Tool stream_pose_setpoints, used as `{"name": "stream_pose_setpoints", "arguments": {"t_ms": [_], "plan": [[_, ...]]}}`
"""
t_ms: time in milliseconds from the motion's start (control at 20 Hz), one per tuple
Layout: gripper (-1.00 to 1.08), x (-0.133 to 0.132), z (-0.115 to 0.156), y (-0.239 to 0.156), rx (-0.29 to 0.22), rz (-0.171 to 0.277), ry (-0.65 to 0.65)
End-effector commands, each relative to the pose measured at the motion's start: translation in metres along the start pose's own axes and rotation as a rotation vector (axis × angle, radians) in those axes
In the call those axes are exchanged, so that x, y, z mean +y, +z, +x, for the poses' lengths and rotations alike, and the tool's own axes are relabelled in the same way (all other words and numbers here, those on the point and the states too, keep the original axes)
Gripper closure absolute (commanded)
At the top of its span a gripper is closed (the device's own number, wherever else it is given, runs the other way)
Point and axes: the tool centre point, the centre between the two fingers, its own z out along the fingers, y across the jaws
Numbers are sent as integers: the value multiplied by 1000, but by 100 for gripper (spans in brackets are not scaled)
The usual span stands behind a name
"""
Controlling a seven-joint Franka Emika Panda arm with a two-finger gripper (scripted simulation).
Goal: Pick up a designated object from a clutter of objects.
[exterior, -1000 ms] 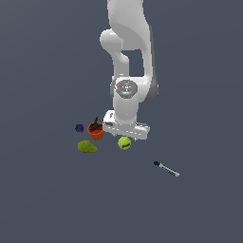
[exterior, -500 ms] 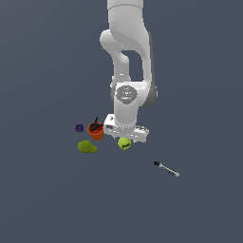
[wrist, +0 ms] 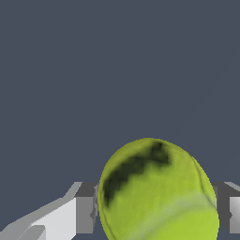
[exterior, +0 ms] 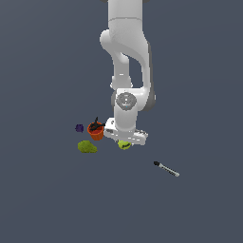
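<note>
The yellow-green tennis ball (exterior: 124, 145) with a dark mark lies on the floor, directly under my hand. In the wrist view the ball (wrist: 157, 192) fills the gap between my two fingers (wrist: 84, 208). My gripper (exterior: 125, 141) is low over the ball, open, with a finger on either side and very close to it. The ball still rests on the floor. Most of the rest of the clutter lies toward the exterior view's left of the ball.
An orange cup with a black piece (exterior: 96, 129), a tiny purple cube (exterior: 79, 127) and an olive-green lump (exterior: 87, 147) sit toward the exterior view's left of the ball. A thin black-and-grey pen (exterior: 166, 168) lies toward the right.
My hand has come down over the ball, so the fingers now straddle it. The ball and the other items have not moved.
</note>
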Motion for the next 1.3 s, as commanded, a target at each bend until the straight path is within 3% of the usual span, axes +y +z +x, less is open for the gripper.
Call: {"name": "stream_pose_setpoints", "arguments": {"t_ms": [0, 700, 1250], "plan": [[108, 0, 0, 1, 1, 0, 0], [108, 0, -2, -5, 1, 0, 0], [108, 4, -18, -52, 1, 0, 0]]}}
